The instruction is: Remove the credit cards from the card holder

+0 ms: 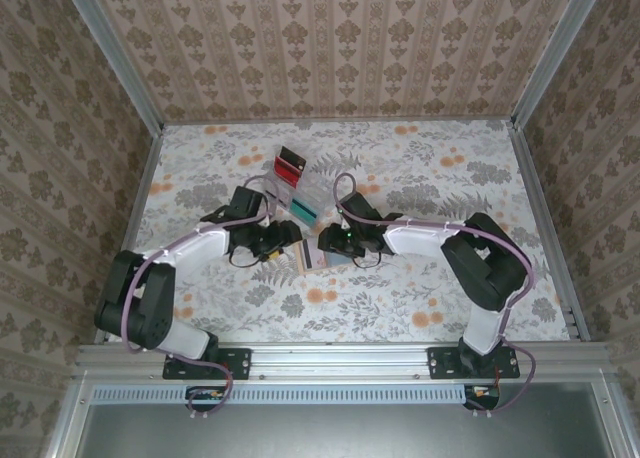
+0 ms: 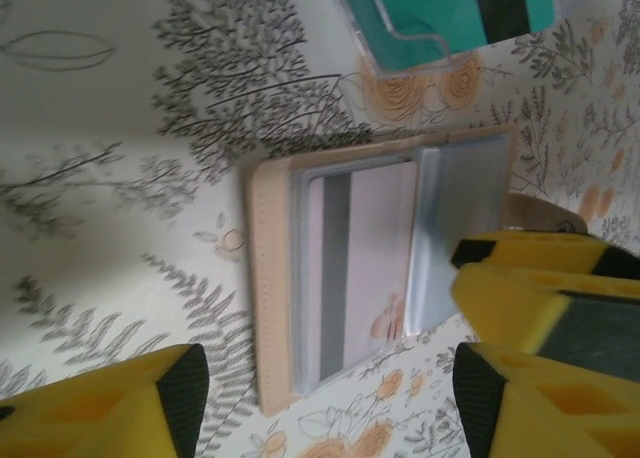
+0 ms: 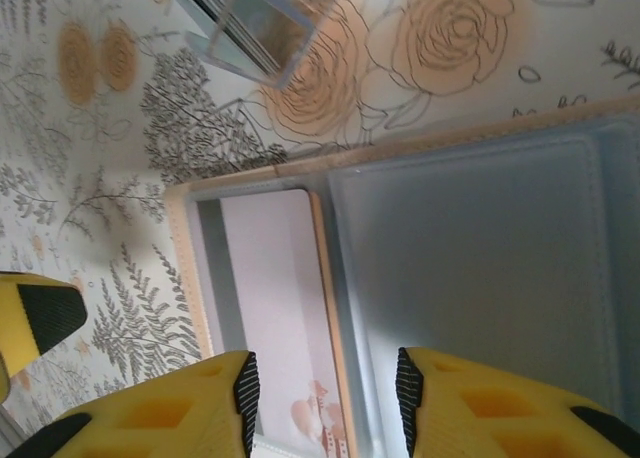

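The aluminium rail (image 1: 340,361) at 6 o'clock carries both arm bases. Beyond it lies the table (image 1: 430,303), covered with a white cloth printed with orange blooms and grey ferns.

Both arms bend inward and meet near the middle of the cloth. The left gripper (image 1: 288,240) sits just toward 9 o'clock of centre. In its wrist view its yellow fingers (image 2: 130,408) are spread wide, one on each side of the card holder's near end.

The right gripper (image 1: 326,241) faces it from the 3 o'clock side. Its pads (image 3: 245,398) stand a narrow gap apart and low over the holder, with a pocket edge showing between them.

The card holder (image 1: 313,258) lies open and flat between the two claws, tan rim up and blue-grey pockets showing. A pale credit card (image 2: 365,268) with a grey stripe sits tucked in the pocket on the left gripper's side.

Toward 12 o'clock, just past the holder, stands a clear stand (image 1: 312,191) with a teal card (image 1: 303,211) in a near slot and a red-and-black card (image 1: 290,162) in a far one.

Tan damask wallpaper (image 1: 330,38) closes the far and side walls, with grey metal posts (image 1: 115,53) in the corners.
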Tool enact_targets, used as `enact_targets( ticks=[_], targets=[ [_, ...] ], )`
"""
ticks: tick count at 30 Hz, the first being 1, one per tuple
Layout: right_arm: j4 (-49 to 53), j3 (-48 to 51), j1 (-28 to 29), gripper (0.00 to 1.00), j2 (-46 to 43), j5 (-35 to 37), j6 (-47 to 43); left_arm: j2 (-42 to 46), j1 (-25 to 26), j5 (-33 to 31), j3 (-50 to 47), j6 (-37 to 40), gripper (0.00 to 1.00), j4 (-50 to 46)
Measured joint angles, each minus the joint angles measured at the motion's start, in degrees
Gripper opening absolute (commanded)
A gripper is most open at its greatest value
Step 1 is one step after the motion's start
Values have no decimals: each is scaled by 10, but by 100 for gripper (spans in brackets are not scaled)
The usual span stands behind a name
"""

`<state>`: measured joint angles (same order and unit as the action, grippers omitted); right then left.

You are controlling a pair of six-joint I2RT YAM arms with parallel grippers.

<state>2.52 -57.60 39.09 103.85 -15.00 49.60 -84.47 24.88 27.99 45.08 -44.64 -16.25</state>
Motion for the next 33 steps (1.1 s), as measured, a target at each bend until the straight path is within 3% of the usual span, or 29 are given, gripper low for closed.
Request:
enact_targets(
  ticks=[2, 16, 33],
  targets=[
    [-2, -1, 0, 38, 6, -8, 1, -14, 10, -2, 6, -4, 50, 10],
    [-10, -17, 0, 28, 33, -37, -4, -89, 39, -4, 16, -20, 33, 42],
    [14, -27, -1, 25, 40, -30, -28, -119, 39, 3, 23, -21, 24, 54]
  ],
)
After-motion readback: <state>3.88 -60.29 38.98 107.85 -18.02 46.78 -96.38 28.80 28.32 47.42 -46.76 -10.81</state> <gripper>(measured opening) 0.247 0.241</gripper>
